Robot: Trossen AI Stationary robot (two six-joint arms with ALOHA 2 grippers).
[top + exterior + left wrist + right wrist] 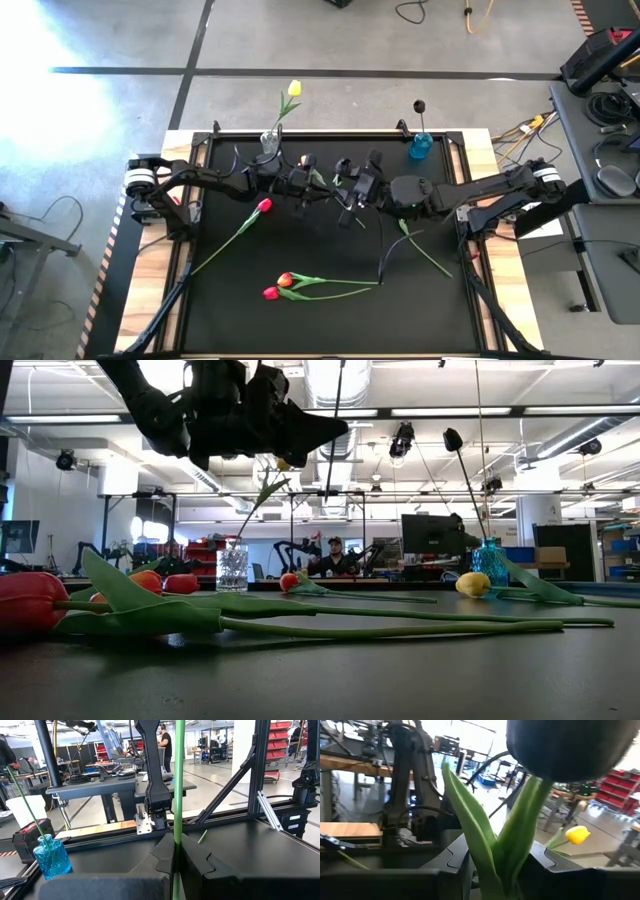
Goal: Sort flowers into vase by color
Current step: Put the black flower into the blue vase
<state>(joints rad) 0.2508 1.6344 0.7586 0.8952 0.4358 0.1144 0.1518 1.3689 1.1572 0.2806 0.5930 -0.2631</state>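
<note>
Black table [330,250] with pale wood side edges. Clear vase [270,143] at the far edge: yellow tulip [294,88] on a green stem. Blue vase [420,147]: dark purple-black tulip [420,104]. Near edge: red tulip [270,293], orange-red tulip [286,279]. Left of centre: red tulip [264,205]. Dark arms.

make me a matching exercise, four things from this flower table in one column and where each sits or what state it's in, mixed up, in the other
Things:
1. clear vase
2. blue vase
3. left end effector
4. two red tulips

Places or states:
A. lying on the mat at the table's near edge
B. shut on a green stem
C. holds a yellow tulip, back left of the table
D. holds a dark tulip, back right of the table

Pairs: 1-C, 2-D, 3-B, 4-A
</note>
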